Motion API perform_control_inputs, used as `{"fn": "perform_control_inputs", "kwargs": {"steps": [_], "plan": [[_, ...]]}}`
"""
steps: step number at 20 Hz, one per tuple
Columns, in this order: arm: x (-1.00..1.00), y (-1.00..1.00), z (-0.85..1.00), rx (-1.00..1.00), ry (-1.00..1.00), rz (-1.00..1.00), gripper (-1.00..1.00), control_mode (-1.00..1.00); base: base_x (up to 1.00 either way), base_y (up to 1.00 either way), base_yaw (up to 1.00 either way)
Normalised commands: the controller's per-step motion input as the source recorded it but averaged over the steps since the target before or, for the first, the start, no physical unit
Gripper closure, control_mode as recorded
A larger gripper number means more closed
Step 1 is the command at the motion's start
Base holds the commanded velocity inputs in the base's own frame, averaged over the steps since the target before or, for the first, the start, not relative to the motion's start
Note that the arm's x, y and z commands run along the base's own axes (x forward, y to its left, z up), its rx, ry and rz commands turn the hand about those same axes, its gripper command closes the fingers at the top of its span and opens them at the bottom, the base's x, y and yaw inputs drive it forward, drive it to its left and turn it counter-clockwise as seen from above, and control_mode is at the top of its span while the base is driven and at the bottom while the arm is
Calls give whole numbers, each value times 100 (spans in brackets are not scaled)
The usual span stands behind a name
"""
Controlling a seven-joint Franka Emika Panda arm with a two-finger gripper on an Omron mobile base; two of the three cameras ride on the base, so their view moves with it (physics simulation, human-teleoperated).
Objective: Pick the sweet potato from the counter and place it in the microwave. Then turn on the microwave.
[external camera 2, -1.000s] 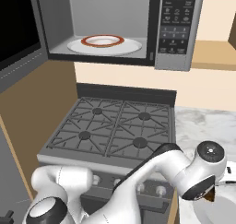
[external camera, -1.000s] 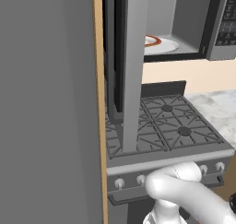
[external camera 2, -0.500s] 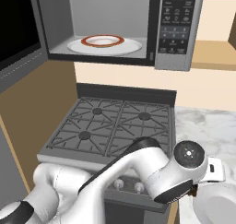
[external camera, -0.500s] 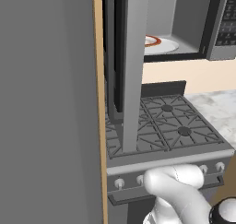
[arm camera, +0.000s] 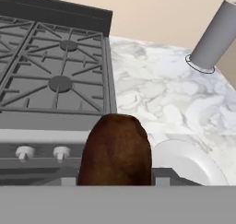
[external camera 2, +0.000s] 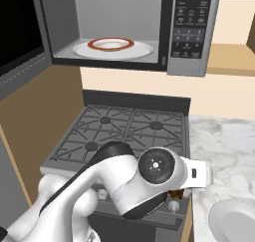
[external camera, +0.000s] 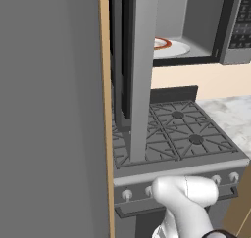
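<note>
The sweet potato (arm camera: 117, 150), a dark brown lump, fills the bottom middle of the hand view, close to the camera, and the fingertips show on either side of it. It hangs in the air in front of the stove's knobs. My gripper (external camera 2: 191, 179) is shut on it, low at the stove's front right corner, where a brown bit of the sweet potato (external camera 2: 174, 192) shows under the hand. The microwave (external camera 2: 191, 32) sits above the stove with its door (external camera: 142, 70) swung open to the left. Inside lies a white plate (external camera 2: 113, 48) with an orange-red ring. The marbled counter (external camera 2: 224, 146) runs to the right of the stove.
The gas stove (external camera 2: 124, 131) with dark grates lies under the microwave, its knobs (arm camera: 25, 151) facing me. A white plate (arm camera: 189, 161) rests on the counter near its front edge. A grey cylinder (arm camera: 212, 36) stands at the counter's back. A tall grey wall (external camera: 49, 109) blocks the left.
The wrist has swung left along the stove's front, from the counter side toward the stove's right corner, carrying the sweet potato. The cameras have not shifted.
</note>
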Motion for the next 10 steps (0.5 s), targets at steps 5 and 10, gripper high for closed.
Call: {"fn": "perform_control_inputs", "kwargs": {"steps": [5,10], "plan": [[0,59,65,0,-1,0,100,-100,0,0,0],[0,42,73,0,0,0,100,-100,0,0,0]]}}
